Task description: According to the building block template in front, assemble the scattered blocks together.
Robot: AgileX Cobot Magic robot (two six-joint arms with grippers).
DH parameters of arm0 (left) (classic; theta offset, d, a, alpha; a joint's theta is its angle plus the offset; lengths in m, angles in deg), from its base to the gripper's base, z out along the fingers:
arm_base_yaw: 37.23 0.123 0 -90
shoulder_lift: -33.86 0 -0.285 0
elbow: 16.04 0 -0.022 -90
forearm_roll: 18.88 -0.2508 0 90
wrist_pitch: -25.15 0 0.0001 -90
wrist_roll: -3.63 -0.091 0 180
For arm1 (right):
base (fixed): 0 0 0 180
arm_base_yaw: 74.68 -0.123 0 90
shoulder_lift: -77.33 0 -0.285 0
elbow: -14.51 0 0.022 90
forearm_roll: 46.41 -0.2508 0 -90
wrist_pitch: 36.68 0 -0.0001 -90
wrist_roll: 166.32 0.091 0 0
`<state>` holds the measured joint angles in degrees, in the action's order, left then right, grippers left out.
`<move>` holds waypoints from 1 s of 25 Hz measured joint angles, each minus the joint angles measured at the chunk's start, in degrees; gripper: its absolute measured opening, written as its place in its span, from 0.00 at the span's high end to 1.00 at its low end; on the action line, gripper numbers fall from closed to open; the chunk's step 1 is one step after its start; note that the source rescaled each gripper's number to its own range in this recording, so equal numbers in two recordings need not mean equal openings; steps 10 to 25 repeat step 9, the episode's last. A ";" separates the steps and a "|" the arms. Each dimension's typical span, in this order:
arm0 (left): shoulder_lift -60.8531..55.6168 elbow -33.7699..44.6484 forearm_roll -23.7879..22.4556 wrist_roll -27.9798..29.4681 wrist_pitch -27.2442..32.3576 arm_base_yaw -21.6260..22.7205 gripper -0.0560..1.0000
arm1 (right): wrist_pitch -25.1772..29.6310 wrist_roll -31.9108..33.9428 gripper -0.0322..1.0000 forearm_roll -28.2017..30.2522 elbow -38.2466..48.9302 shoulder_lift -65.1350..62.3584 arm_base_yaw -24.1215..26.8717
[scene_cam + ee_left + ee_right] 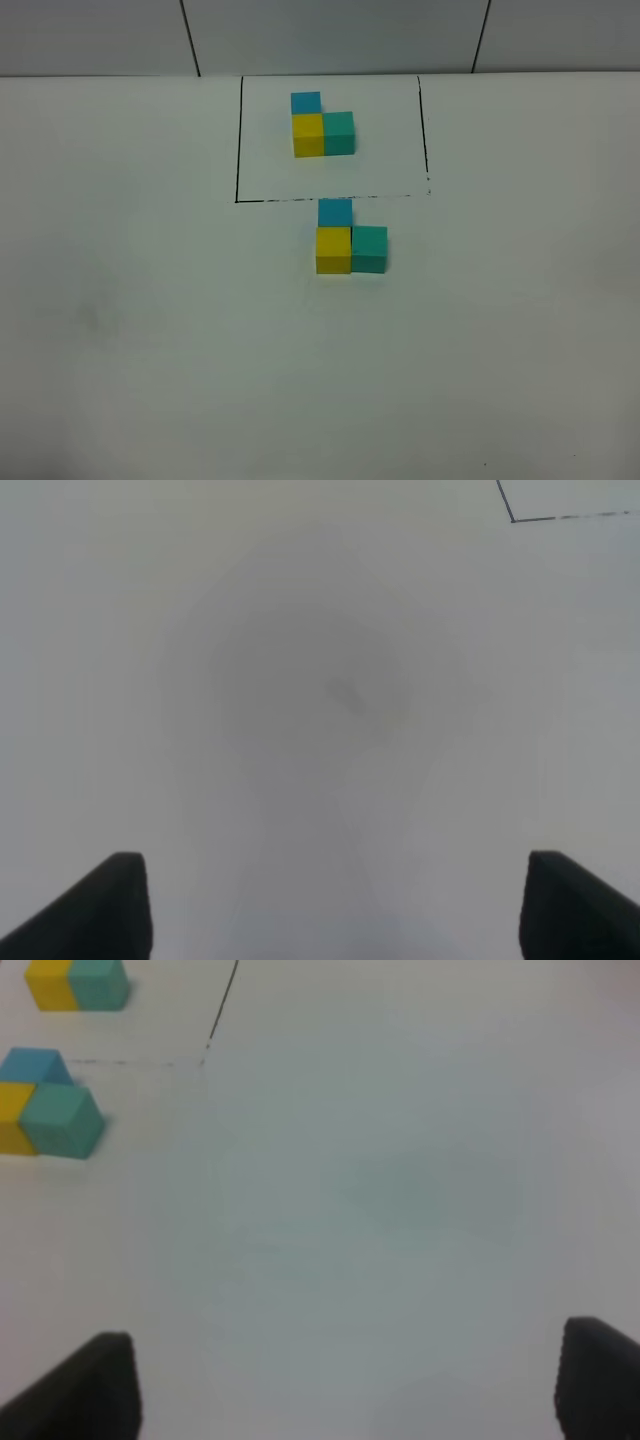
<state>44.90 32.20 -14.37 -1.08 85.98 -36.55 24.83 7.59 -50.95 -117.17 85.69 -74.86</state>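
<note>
Blocks: three small matte cubes (350, 242), blue, yellow, teal; likely light, rigid; grip flat opposite faces.
End effectors: left (335, 905) and right (350, 1385) both wide, empty.

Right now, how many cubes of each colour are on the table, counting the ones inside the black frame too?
Blue cubes: 2
Yellow cubes: 2
Green cubes: 2
Total: 6

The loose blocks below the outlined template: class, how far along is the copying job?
Done: the blue cube, yellow cube and teal-green cube sit together in the same L as the template. In hand: nothing; the left gripper and right gripper are open over bare table. Left: apparently nothing.
</note>
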 joint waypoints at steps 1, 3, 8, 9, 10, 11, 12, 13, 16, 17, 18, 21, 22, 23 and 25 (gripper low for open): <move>0.00 0.00 0.00 0.00 0.00 0.00 0.01 | 0.00 0.00 0.30 0.00 0.00 0.00 0.00; 0.00 0.00 0.00 0.00 0.00 0.00 0.01 | 0.00 0.00 0.30 0.00 0.00 0.00 0.00; 0.00 0.00 0.00 0.00 0.00 0.00 0.01 | 0.00 0.00 0.30 0.00 0.00 0.00 0.00; 0.00 0.00 0.00 0.00 0.00 0.00 0.01 | 0.00 0.00 0.30 0.00 0.00 0.00 0.00; 0.00 0.00 0.00 0.00 0.00 0.00 0.01 | 0.00 0.00 0.30 0.00 0.00 0.00 0.00; 0.00 0.00 0.00 0.00 0.00 0.00 0.01 | 0.00 0.00 0.30 0.00 0.00 0.00 0.00; 0.00 0.00 0.00 0.00 0.00 0.00 0.01 | 0.00 0.00 0.30 0.00 0.00 0.00 0.00; 0.00 0.00 0.00 0.00 0.00 0.00 0.01 | 0.00 0.00 0.30 0.00 0.00 0.00 0.00; 0.00 0.00 0.00 0.00 0.00 0.00 0.01 | 0.00 0.00 0.30 0.00 0.00 0.00 0.00; 0.00 0.00 0.00 0.00 0.00 0.00 0.01 | 0.00 0.00 0.30 0.00 0.00 0.00 0.00; 0.00 0.00 0.00 0.00 0.00 0.00 0.01 | 0.00 0.00 0.30 0.00 0.00 0.00 0.00; 0.00 0.00 0.00 0.00 0.00 0.00 0.01 | 0.00 0.00 0.30 0.00 0.00 0.00 0.00; 0.00 0.00 0.00 0.00 0.00 0.00 0.01 | 0.00 0.00 0.30 0.00 0.00 0.00 0.00; 0.00 0.00 0.00 0.00 0.00 0.00 0.01 | 0.00 0.00 0.30 0.00 0.00 0.00 0.00; 0.00 0.00 0.00 0.00 0.00 0.00 0.01 | 0.00 0.00 0.30 0.00 0.00 0.00 0.00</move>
